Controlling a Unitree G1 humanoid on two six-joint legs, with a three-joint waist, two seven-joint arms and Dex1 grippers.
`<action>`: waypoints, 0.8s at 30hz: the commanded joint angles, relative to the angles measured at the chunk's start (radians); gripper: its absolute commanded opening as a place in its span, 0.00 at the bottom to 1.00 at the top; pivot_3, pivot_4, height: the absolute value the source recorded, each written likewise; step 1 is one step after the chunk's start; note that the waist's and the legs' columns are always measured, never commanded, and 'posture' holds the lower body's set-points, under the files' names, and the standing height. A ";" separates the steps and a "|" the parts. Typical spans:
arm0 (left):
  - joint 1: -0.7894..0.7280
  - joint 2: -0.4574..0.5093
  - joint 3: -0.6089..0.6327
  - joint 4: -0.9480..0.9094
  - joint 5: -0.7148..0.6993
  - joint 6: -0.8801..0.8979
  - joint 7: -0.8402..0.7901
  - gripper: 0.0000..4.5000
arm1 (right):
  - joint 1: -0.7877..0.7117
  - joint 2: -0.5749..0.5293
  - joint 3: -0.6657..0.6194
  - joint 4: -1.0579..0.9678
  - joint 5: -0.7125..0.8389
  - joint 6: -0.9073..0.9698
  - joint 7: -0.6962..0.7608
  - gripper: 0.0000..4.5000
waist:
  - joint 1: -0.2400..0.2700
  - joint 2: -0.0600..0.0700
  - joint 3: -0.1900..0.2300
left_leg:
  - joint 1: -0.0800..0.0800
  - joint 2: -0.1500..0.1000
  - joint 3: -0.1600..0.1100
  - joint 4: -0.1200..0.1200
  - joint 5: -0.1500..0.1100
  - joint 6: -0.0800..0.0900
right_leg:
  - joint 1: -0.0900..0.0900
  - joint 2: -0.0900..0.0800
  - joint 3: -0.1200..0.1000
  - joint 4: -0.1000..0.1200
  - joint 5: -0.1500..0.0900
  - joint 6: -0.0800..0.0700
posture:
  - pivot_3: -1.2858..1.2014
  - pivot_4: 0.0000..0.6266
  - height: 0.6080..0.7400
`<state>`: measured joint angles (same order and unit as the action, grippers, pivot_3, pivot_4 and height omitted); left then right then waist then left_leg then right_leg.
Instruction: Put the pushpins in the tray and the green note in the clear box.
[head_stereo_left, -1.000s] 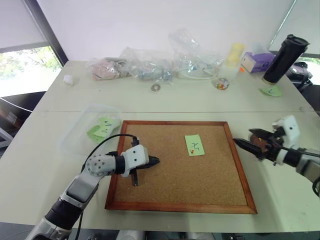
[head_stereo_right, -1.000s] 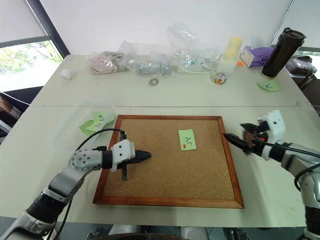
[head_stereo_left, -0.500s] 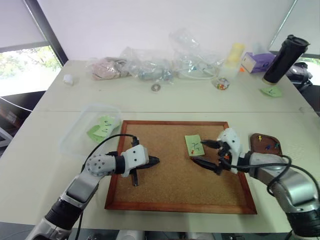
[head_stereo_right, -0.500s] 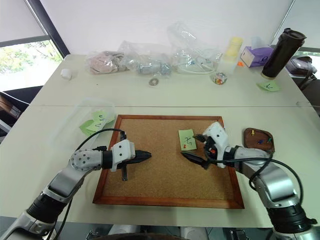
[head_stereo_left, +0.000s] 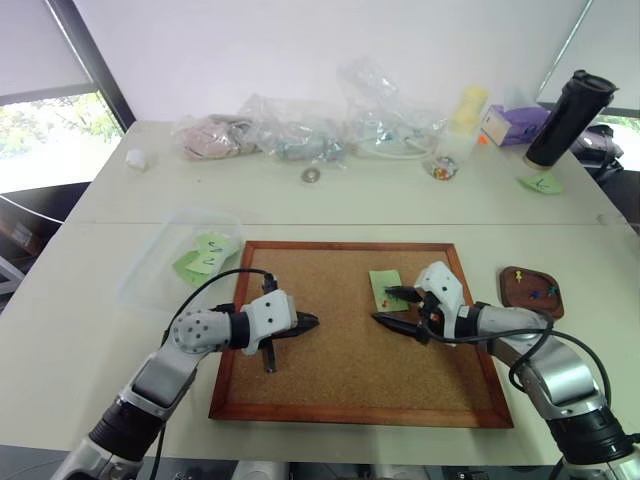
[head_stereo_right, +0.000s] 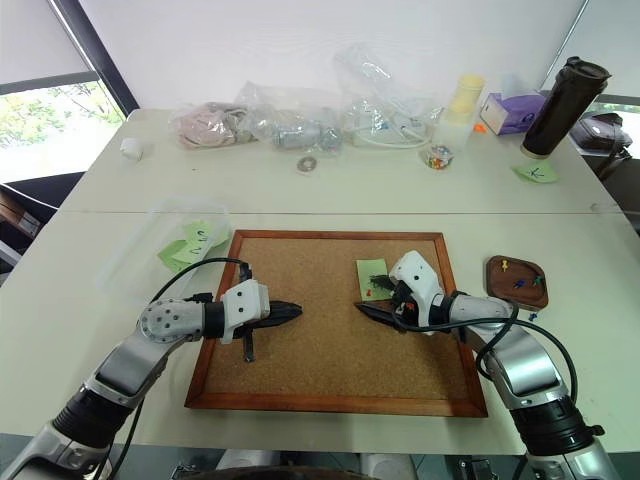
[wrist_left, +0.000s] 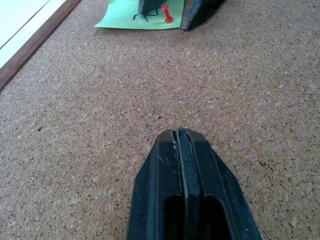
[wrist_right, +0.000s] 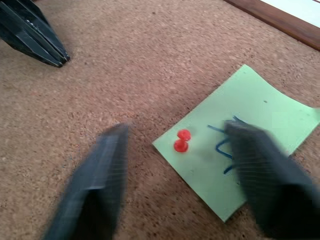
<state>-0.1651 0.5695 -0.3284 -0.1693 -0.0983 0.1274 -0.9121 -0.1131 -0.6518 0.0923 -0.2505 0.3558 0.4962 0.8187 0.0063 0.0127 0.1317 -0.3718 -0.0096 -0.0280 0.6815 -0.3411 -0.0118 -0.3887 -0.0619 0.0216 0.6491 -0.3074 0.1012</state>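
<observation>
Right gripper (wrist_right: 170, 165) sits low over the cork board (head_stereo_left: 330, 370), fingers apart, straddling the red-orange pushpin (wrist_right: 181, 141) stuck in the near corner of the green note (wrist_right: 240, 160) — nothing clamped. The note's blue scribble is partly hidden by one finger and cannot be read. Left gripper (wrist_left: 180, 137) hangs over the board's left part, fingers pressed together, holding nothing. Right of the board, the dark tray (head_stereo_right: 516, 279) holds a few tiny pins, too small to tell apart. Left of the board the clear box (head_stereo_left: 150, 275) holds green notes with unreadable scrawl. Far back — plastic bags (head_stereo_left: 300, 130), a black tumbler (head_stereo_left: 570, 115), another green note (head_stereo_left: 541, 183).
</observation>
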 joint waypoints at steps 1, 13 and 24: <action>0.030 0.011 -0.038 0.050 0.037 0.029 -0.014 0.00 | 0.009 0.000 -0.003 -0.003 -0.006 -0.003 0.006 0.22 | 0.000 0.000 0.000 | 0.000 0.000 0.000 0.000 0.000 0.000 | 0.000 0.000 0.000 0.000 0.000 0.000 | 0.52 0.24 1.00; 0.031 0.009 -0.045 0.060 0.041 0.020 -0.014 0.00 | -0.008 0.008 -0.046 -0.068 0.042 0.050 -0.007 0.00 | 0.001 -0.001 0.000 | 0.000 0.000 0.000 0.000 0.000 0.000 | 0.000 0.000 0.000 0.000 0.000 0.000 | 0.52 0.24 1.00; 0.029 0.008 -0.046 0.052 0.036 0.035 -0.018 0.00 | -0.045 -0.038 -0.111 -0.169 0.100 0.125 0.005 0.00 | 0.002 -0.001 -0.001 | -0.001 0.000 0.000 0.000 0.000 0.000 | 0.000 0.000 0.000 0.000 0.000 0.000 | 0.52 0.24 1.00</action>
<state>-0.1682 0.5672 -0.3323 -0.1651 -0.0983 0.1215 -0.9125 -0.1498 -0.6849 0.0074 -0.3798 0.4313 0.6152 0.8207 0.0084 0.0116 0.1311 -0.3725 -0.0096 -0.0285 0.6814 -0.3412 -0.0117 -0.3890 -0.0623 0.0215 0.6489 -0.3074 0.1012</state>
